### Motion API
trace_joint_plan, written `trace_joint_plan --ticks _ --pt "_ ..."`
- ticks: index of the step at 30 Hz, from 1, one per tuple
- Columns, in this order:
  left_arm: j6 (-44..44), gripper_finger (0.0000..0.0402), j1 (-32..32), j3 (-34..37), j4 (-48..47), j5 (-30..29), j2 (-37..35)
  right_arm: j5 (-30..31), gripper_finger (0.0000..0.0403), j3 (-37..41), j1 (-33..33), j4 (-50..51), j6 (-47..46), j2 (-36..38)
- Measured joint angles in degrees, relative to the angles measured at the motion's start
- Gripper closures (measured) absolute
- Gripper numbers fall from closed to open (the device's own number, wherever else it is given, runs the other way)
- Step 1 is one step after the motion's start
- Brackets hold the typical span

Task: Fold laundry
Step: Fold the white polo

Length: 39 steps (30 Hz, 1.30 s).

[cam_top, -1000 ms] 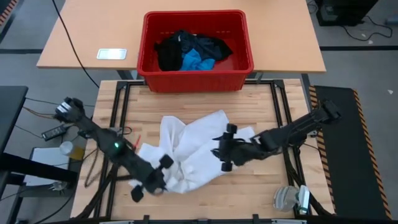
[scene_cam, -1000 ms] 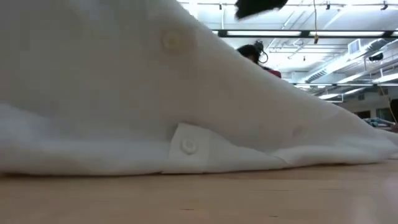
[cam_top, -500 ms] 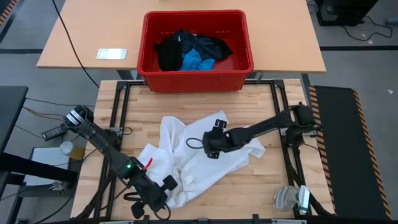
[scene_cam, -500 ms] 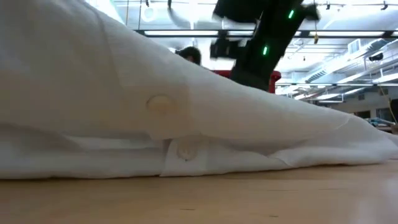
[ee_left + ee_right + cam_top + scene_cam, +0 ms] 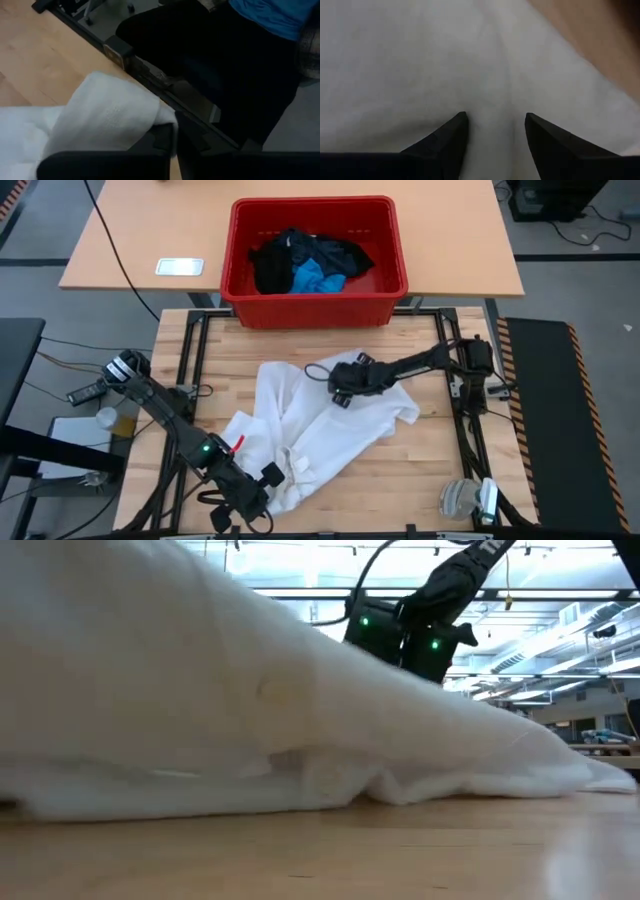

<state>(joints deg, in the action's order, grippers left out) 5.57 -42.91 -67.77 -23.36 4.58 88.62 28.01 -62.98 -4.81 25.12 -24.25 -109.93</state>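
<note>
- Since the earlier frame, the right gripper moves from the shirt's middle up to its far edge; the left gripper stays at the near corner.
- Left jaws are pressed together, pinching the white shirt at that corner.
- Right jaws are spread, with cloth directly under and ahead of them.
- Between the two grippers the shirt's long axis runs diagonally; the right gripper is nearer the free far edge.

A lab or workshop: exposed ceiling ducts, strip lights, metal-framed wooden worktable.
</note>
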Motion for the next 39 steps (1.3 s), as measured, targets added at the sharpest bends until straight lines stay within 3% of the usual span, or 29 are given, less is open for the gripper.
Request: trace_joint_plan --ticks 6,17,25,28,32,39 --pt "1.08 0.0386 -0.09 0.0 0.51 0.33 -0.02 3.25 0.0198 0.02 -4.92 5.25 -2.5 0.34" --pt "0.3 0.0386 -1.46 0.0 0.41 4.54 -0.04 -1.56 0.0211 0.04 -13.18 6.26 0.4 1.36" --pt "-1.46 0.0377 -1.62 0.0 0.07 0.57 -0.07 -0.63 0.0215 0.15 -11.95 9.09 0.93 9.0" --pt "-0.48 0.0347 -1.62 0.0 0.42 -2.08 -0.07 -0.83 0.0215 0.11 -10.26 10.72 0.59 14.23" --pt "-0.42 0.028 -0.97 0.0 1.17 -5.1 -0.07 -10.01 0.0215 0.01 -7.18 10.42 0.72 19.42" --pt "-7.06 0.0161 0.83 0.0 -1.36 -5.15 -0.09 -15.51 0.0215 0.84 2.13 8.37 0.37 17.8"
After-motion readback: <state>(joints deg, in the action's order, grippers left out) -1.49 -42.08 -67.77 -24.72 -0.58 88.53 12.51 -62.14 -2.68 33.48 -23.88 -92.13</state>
